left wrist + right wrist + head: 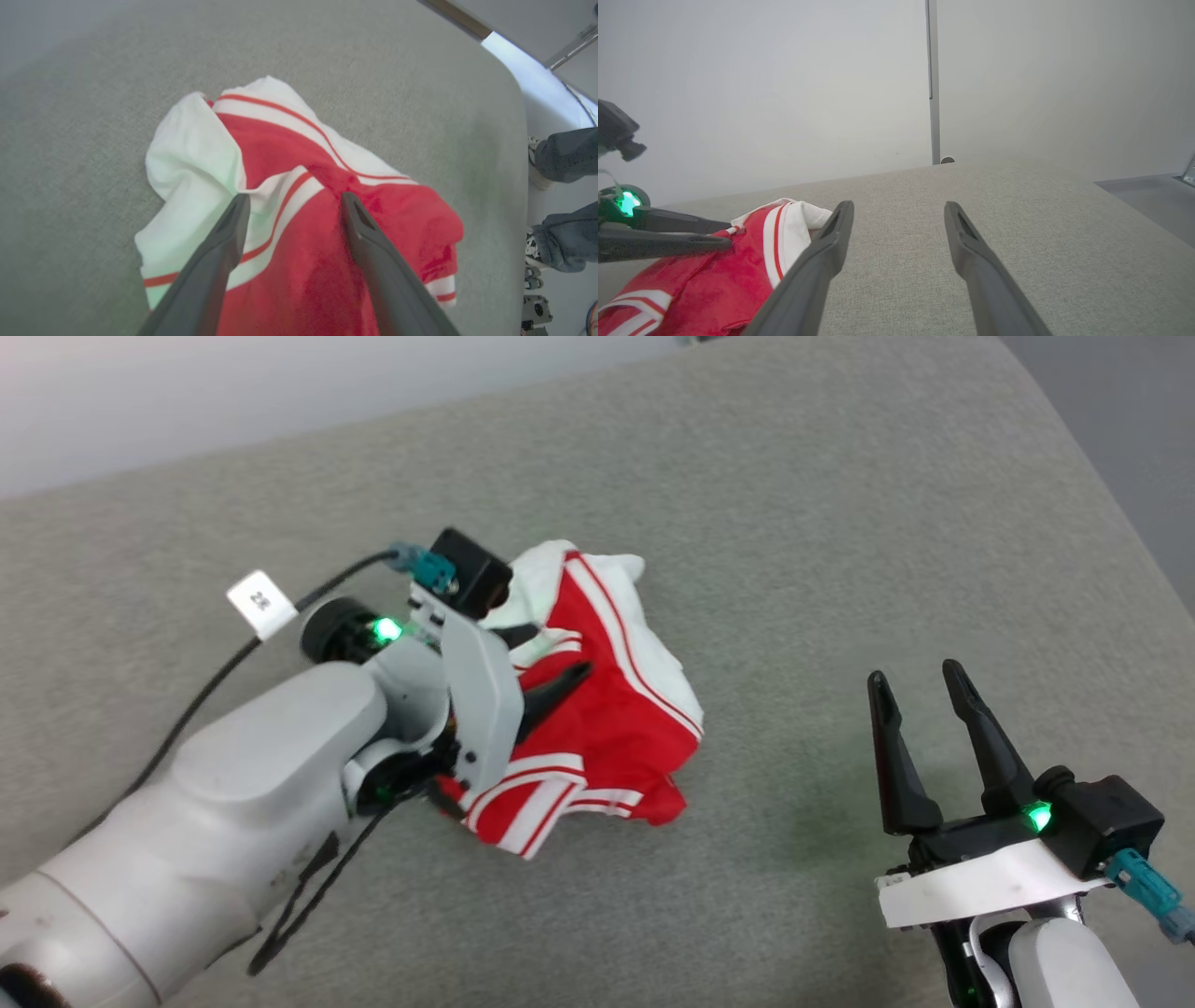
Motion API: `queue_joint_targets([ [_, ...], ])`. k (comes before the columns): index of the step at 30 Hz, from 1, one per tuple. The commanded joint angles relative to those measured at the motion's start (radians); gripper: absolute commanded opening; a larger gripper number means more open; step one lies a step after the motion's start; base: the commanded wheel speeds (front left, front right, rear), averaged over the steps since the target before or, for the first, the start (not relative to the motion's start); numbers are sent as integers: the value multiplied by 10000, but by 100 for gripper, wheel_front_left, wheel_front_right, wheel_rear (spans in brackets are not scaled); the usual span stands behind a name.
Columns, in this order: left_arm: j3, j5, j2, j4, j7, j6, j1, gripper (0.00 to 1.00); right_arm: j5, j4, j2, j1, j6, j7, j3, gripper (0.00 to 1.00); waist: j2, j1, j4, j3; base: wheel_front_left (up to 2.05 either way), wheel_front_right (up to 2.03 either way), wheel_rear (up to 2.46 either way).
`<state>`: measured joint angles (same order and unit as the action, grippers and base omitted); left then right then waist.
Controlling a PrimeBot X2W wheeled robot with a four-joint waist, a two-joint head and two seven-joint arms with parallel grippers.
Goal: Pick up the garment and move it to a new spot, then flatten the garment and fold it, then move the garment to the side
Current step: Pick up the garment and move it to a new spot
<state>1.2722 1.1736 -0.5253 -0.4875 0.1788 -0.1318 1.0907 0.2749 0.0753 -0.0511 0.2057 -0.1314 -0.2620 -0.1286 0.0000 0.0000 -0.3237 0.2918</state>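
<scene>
The garment [616, 737] lies crumpled on the table [822, 523], left pincer [294, 198] spread wide directly over it, moving and not gripping it; right pincer [915, 672] stands wide and empty, well apart

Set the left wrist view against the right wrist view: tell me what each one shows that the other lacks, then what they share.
Left wrist view brings: a person's trouser legs and shoes beyond the surface's edge, plus the far white sleeve of the garment.
Right wrist view brings: the right tool, open over bare surface beside the garment, and a pale wall with a vertical strip.
Both: the crumpled red-and-white garment, the grey fabric surface under it, and the left tool, open over the cloth, seen along its fingers in one and side-on in the other.
</scene>
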Motion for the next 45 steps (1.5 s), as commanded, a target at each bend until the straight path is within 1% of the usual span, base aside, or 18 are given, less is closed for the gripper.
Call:
queue_joint_targets([
  [1, -44, 162, 67, 114, -227, 29, 139, 100, -182, 43, 6, -51, 14, -40, 13, 100, 0, 0, 475, -377, 0, 0, 0],
  [6, -228, 652, -31, 158, -1621, 29, -86, 100, -538, 227, 5, -172, 14, -40, 18, 100, 0, 0, 1117, -802, 0, 0, 0],
  [10, -481, 1189, -269, 90, -2788, 29, -870, 100, -809, 462, 5, -362, 14, -40, 57, 100, 0, 0, 1575, -1156, 0, 0, 0],
  [14, -804, 1908, -537, 52, -3808, 29, -2046, 100, -1081, 620, 2, -625, 14, -41, 212, 100, 0, 0, 2022, -1449, 0, 0, 0],
  [17, -1066, 2274, -680, 48, -4222, 29, -2946, 100, -1238, 668, -52, -875, 14, -40, 400, 100, 0, 0, 2369, -1626, 0, 0, 0],
  [21, -1686, 2448, -786, 9, -4424, 29, -4237, 100, -1328, 689, -141, -1260, 14, -41, 573, 100, 0, 0, 2710, -1882, 0, 0, 0],
  [23, -2442, 2261, -742, 47, -4426, 35, -4871, 100, -1326, 679, -186, -1446, 14, -41, 683, 100, 0, 0, 2843, -1999, 0, 0, 0],
  [25, -3244, 1915, -602, 156, -4428, 64, -5749, 100, -1343, 697, -238, -1678, 14, -41, 793, 100, 0, 0, 2950, -2138, 0, 0, 0],
  [29, -4992, 977, -349, 633, -4434, 337, -7292, 100, -1369, 690, -311, -2020, 14, 0, 990, 100, 0, 0, 3078, -2352, 0, 0, 0],
  [31, -5922, 371, -150, 978, -4432, 584, -8102, 100, -1351, 665, -363, -2154, 14, 46, 1077, 100, 0, 0, 3110, -2418, 0, 0, 0],
  [35, -7413, -1065, 292, 1885, -4434, 1081, -9516, 100, -1245, 620, -467, -2347, 14, 98, 1169, 100, 0, 0, 3124, -2502, 0, 0, 0],
  [38, -8240, -2155, 628, 2546, -4435, 1358, -10312, 100, -1190, 608, -548, -2400, 14, 123, 1212, 100, 0, 0, 3139, -2526, 0, 0, 0],
  [40, -8695, -2685, 909, 2947, -4434, 1401, -10773, 100, -1153, 623, -579, -2415, 14, 142, 1208, 100, 0, 0, 3140, -2547, 0, 0, 0],
  [45, -9843, -4063, 1379, 3675, -4436, 1487, -11469, 100, -1047, 747, -690, -2381, 14, 121, 1173, 100, 0, 0, 3120, -2603, 0, 0, 0],
])
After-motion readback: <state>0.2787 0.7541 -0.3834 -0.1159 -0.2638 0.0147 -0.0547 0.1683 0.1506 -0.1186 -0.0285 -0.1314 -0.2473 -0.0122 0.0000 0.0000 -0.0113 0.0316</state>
